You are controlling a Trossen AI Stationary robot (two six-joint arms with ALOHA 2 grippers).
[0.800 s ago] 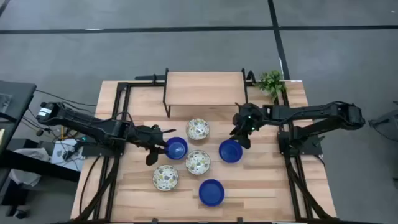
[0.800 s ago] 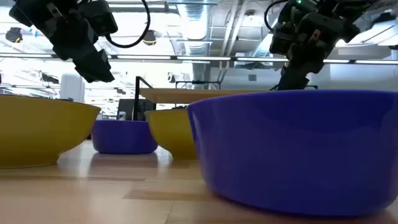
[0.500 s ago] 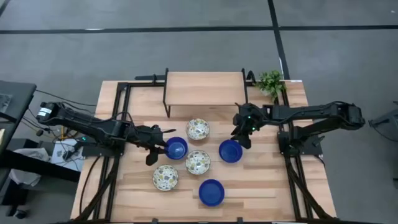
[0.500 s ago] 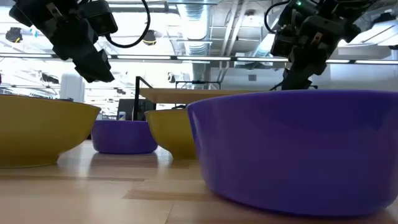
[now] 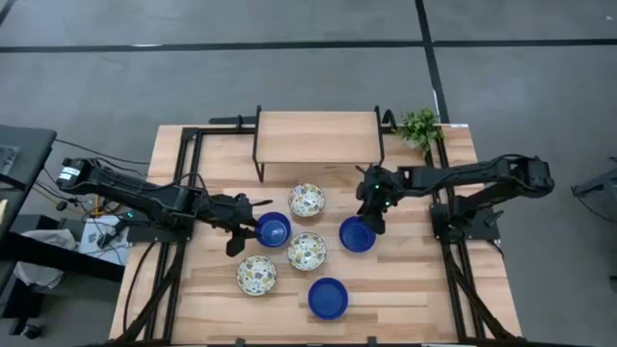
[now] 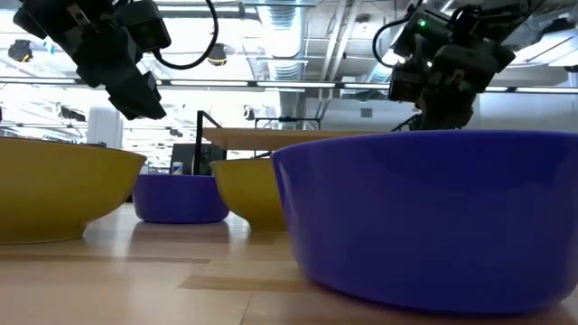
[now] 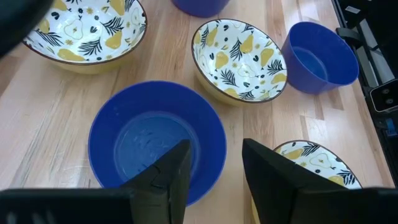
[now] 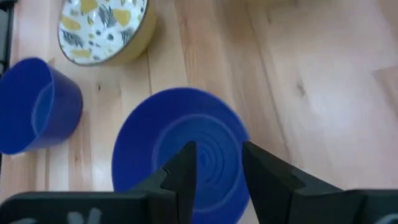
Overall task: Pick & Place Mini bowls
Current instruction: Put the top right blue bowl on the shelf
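Three blue mini bowls [image 5: 274, 229] [image 5: 357, 234] [image 5: 328, 298] and three patterned mini bowls [image 5: 307, 200] [image 5: 307, 251] [image 5: 256, 275] rest on their bases on the wooden table. My left gripper [image 5: 249, 229] [image 7: 214, 171] is open and hovers above the left rim of the left blue bowl [image 7: 155, 140]. My right gripper [image 5: 371, 220] [image 8: 217, 171] is open above the far right rim of the right blue bowl [image 8: 180, 149]. In both wrist views one finger stands over the bowl's inside and one over its outside. In the low view the right fingertips [image 6: 442, 108] are hidden behind the near blue bowl [image 6: 433, 217].
A low wooden shelf on a black frame [image 5: 316, 135] stands at the far middle of the table. A small green potted plant [image 5: 420, 127] sits at the far right corner. Black frame rails run along the left [image 5: 183, 193] and right [image 5: 448, 231] sides.
My right gripper has gone down a little toward the right blue bowl, with its fingers still open. The bowls have stayed in place.
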